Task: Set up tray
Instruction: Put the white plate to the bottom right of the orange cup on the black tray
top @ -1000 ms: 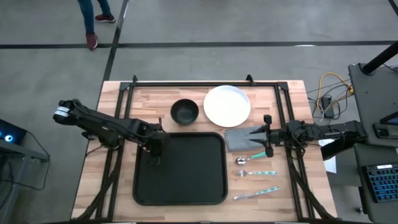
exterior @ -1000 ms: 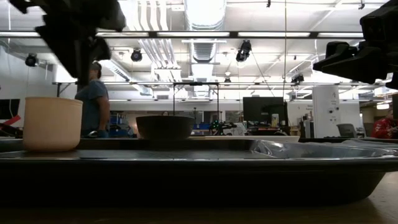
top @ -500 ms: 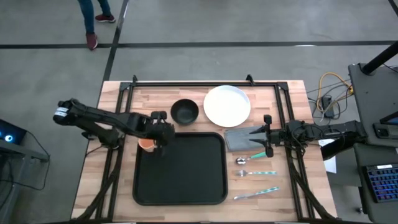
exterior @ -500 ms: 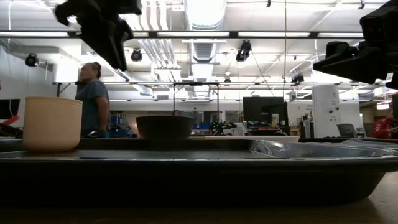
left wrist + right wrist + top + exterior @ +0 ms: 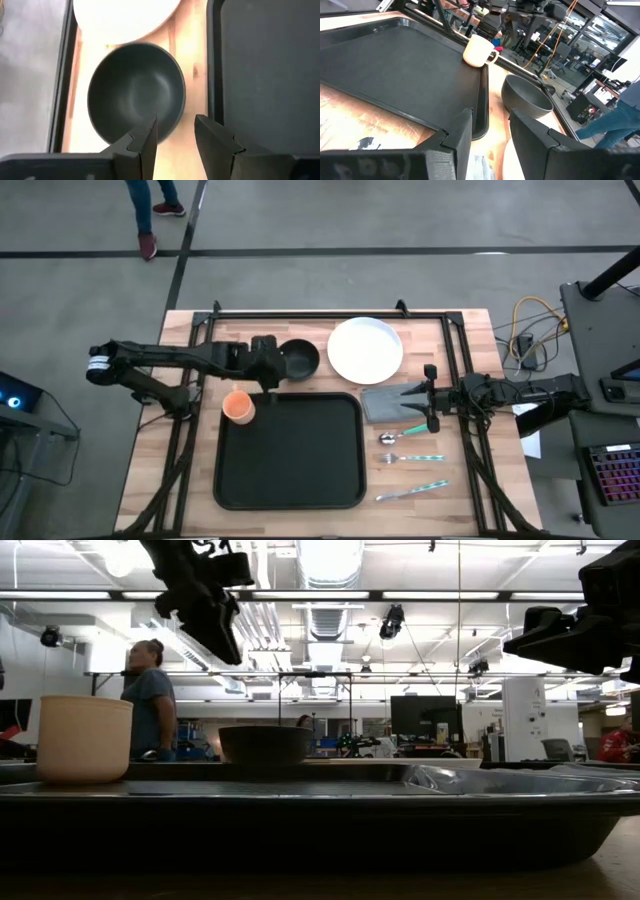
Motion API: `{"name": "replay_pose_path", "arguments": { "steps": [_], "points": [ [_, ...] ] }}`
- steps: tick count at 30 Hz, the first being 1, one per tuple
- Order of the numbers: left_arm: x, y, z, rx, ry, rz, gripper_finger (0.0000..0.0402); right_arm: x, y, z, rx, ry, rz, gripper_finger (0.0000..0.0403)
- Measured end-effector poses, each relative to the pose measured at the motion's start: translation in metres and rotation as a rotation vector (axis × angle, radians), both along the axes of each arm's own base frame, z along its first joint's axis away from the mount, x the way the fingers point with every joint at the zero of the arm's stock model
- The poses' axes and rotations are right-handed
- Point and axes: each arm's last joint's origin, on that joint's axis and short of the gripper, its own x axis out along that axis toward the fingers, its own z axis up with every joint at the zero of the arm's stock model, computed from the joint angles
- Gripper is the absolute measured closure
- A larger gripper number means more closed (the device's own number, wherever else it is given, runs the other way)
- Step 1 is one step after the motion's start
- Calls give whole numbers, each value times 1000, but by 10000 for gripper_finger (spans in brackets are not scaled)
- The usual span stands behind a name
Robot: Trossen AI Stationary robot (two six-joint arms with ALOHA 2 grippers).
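Worktop (image 5: 190, 470) of pale wood planks stands on a grey concrete floor (image 5: 400, 220); the low view looks into a workshop with ceiling lights, where a person (image 5: 150, 700) stands behind the cup. One tray (image 5: 288, 451), black and bare inside except at its far left corner, lies at the worktop's middle. One orange cup (image 5: 238, 405) sits on that corner. Beyond the tray are one dark bowl (image 5: 298, 358) and one white plate (image 5: 365, 349); just beside the tray's right edge lies one grey napkin (image 5: 390, 402), with three utensils (image 5: 411, 459) in a row nearer the front. The left claw (image 5: 268, 363), released with its fingers (image 5: 146, 145) apart, now hangs at the bowl's rim; half a second ago it was at the cup. The right claw (image 5: 430, 398), fingers apart and empty, has stayed over the napkin's right edge.
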Motion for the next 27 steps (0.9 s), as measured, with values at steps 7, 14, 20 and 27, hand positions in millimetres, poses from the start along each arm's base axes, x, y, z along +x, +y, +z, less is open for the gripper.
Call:
{"name": "replay_pose_path", "arguments": {
  "steps": [7,14,20,27],
  "points": [
    [13,4,-23,-32,72,-22,289,0,0,0,0,0,0,280],
    [36,7,-44,-20,167,-60,289,0,0,0,0,2,0,280],
    [50,9,-58,-14,177,-71,289,0,0,0,-1,4,0,280],
    [59,15,-73,-17,200,-55,289,0,0,0,0,4,0,280]
  ]
}}
